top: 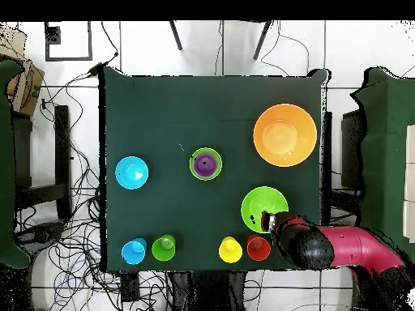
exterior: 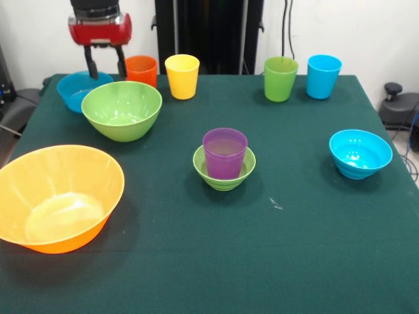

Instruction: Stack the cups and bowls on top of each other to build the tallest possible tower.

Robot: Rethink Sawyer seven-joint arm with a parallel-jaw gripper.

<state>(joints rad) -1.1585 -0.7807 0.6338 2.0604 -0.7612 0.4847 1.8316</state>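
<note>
While the gripper [exterior: 105, 68] hangs at the upper left of the front view, its two fingers stand apart and bare above the medium green bowl. Just beside it sit the medium blue bowl and the orange cup [exterior: 142, 70]. At mid-frame the purple cup [exterior: 224, 153] stands in the small green bowl [exterior: 224, 172] on the table [exterior: 294, 248].

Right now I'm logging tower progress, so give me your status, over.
Gripper open, empty, above medium green bowl. Tower: purple cup in small green bowl only. Medium blue bowl close alongside.
</note>
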